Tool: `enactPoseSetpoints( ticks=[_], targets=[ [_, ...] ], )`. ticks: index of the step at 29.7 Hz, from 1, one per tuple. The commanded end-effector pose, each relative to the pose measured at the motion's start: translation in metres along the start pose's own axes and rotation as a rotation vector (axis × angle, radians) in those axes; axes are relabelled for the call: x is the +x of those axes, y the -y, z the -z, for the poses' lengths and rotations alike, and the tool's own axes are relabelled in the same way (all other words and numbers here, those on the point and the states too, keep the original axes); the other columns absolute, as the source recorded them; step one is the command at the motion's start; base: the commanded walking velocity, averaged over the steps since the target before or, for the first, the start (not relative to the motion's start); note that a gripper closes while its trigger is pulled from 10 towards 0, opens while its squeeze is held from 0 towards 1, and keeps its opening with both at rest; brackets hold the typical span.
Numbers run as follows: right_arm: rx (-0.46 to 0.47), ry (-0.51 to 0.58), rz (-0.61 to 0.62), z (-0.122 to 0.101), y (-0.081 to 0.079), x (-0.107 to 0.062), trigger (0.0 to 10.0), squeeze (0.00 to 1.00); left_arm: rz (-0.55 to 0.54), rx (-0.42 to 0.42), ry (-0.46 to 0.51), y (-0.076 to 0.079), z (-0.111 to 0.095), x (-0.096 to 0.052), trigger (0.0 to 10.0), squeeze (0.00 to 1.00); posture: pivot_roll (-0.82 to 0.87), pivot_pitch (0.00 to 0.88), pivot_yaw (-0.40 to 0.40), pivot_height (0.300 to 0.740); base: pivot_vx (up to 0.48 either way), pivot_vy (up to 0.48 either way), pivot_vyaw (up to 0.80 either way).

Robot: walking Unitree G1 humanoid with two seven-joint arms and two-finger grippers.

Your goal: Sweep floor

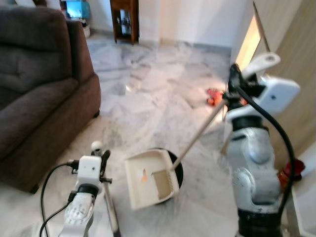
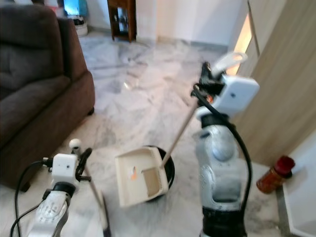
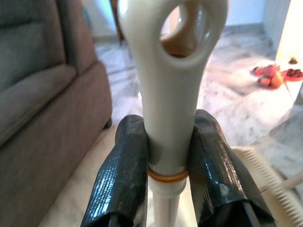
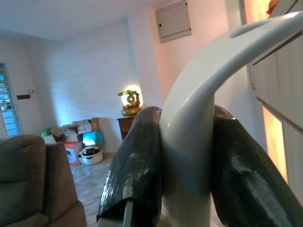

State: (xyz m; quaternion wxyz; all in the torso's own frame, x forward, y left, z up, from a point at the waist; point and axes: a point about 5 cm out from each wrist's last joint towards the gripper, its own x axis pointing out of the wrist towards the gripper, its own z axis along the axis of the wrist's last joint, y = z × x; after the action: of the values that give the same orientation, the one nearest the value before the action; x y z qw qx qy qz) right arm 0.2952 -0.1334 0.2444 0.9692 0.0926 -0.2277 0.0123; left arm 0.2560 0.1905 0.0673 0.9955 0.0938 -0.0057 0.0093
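My left gripper [image 1: 102, 159] is low at the left, shut on the cream broom handle [image 3: 169, 90], whose top has a hanging hole; its black fingers [image 3: 120, 179] clamp both sides. The broom stick [image 1: 111, 213] runs down out of view. My right gripper [image 1: 236, 85] is raised at the right, shut on the curved white grip [image 4: 199, 118] of the dustpan's long handle [image 1: 197, 138]. The cream dustpan [image 1: 148, 180] tilts over a round black container [image 1: 178, 170] on the marble floor. A small orange scrap [image 1: 143, 175] lies in the pan.
A dark brown sofa [image 1: 34, 89] fills the left. A wooden cabinet [image 1: 123, 19] stands at the far wall. Red and orange items [image 1: 215, 96] lie on the floor ahead. A wooden panel [image 1: 296, 59] and a red-capped bottle [image 2: 274, 175] are at the right.
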Motion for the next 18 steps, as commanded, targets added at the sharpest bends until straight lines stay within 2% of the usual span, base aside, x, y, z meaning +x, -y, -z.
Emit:
enactPoseSetpoints(
  ticks=[1,18],
  targets=[
    [0.017,0.077,-0.001,-0.0153,-0.0001,0.0021,10.0,0.0,0.005,0.011,0.041,0.0013,-0.0077,0.0027,10.0,0.0,0.15,0.01,0.014,0.74,0.296,0.0,0.55],
    [0.023,0.079,-0.019,-0.0152,-0.0033,0.003,10.0,0.0,-0.003,0.012,0.043,0.0002,-0.0085,0.003,10.0,0.0,0.15,0.025,0.014,0.74,0.296,0.0,-0.01]
  ],
)
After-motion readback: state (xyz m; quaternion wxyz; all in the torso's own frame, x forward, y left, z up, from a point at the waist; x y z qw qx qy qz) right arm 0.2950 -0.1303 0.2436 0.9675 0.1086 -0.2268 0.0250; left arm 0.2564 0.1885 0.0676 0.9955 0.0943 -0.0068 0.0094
